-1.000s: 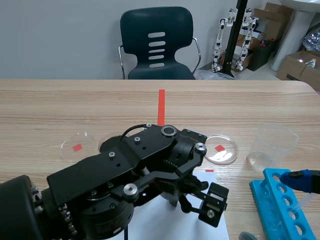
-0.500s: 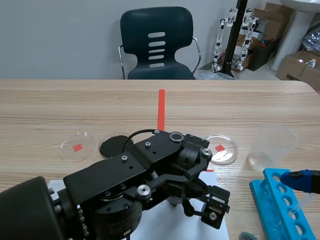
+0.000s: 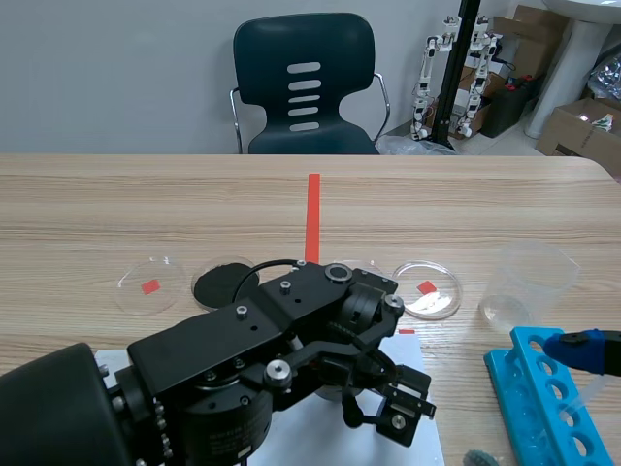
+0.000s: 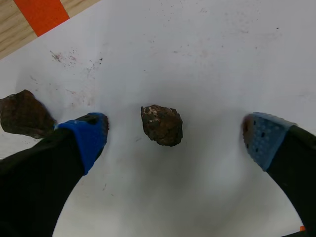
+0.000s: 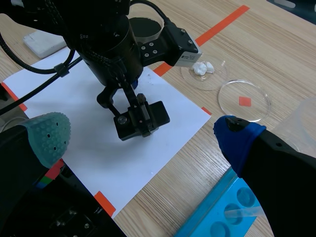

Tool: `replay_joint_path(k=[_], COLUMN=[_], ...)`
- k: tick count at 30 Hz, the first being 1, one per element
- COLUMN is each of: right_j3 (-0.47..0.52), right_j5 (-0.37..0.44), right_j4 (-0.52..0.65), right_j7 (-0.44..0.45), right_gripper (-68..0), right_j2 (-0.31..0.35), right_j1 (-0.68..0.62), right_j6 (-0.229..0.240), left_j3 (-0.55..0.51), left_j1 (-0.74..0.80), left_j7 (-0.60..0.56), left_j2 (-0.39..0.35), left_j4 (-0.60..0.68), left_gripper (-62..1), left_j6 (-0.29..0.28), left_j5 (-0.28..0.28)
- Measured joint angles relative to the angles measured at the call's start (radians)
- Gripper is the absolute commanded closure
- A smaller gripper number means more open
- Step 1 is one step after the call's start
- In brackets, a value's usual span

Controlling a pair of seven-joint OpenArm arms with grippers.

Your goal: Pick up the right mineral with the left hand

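In the left wrist view a small rusty-brown mineral (image 4: 162, 124) lies on the white paper (image 4: 207, 59), midway between the blue fingertip pads (image 4: 86, 136) of my left gripper (image 4: 173, 138), which is open and low over the sheet. Neither pad touches it. A second, darker mineral (image 4: 23, 113) lies just outside one finger. In the scene view the bulky left arm (image 3: 291, 340) hides both minerals. My right gripper (image 5: 143, 143) hangs open above the table's right side, holding nothing.
Beyond the paper stand a clear dish (image 3: 150, 282), a black dish (image 3: 225, 283) and another clear dish (image 3: 427, 289). A dish with white chunks (image 5: 202, 69) sits near the paper's corner. A plastic beaker (image 3: 529, 282) and a blue tube rack (image 3: 543, 398) occupy the right.
The left arm has sunk lower over the paper and drawn slightly toward the robot, uncovering the black dish behind it. The right arm has stayed still.
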Motion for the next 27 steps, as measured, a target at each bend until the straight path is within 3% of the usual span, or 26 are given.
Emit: replay_joint_path(k=[14, 27], right_j3=[0.000, 0.000], right_j5=[0.000, 0.000], right_j4=[0.000, 0.000], right_j7=[0.000, 0.000], right_gripper=[-60.4, -60.4], right_j2=[0.000, 0.000], right_j1=[0.000, 0.000], right_j6=[0.000, 0.000], left_j3=[0.000, 0.000], left_j1=[0.000, -0.003], left_j7=[0.000, -0.003], left_j2=[0.000, 0.000], left_j4=[0.000, 0.000], left_gripper=[-31.0, -19.9], left_j6=[0.001, 0.001], left_j5=[0.000, 0.000])
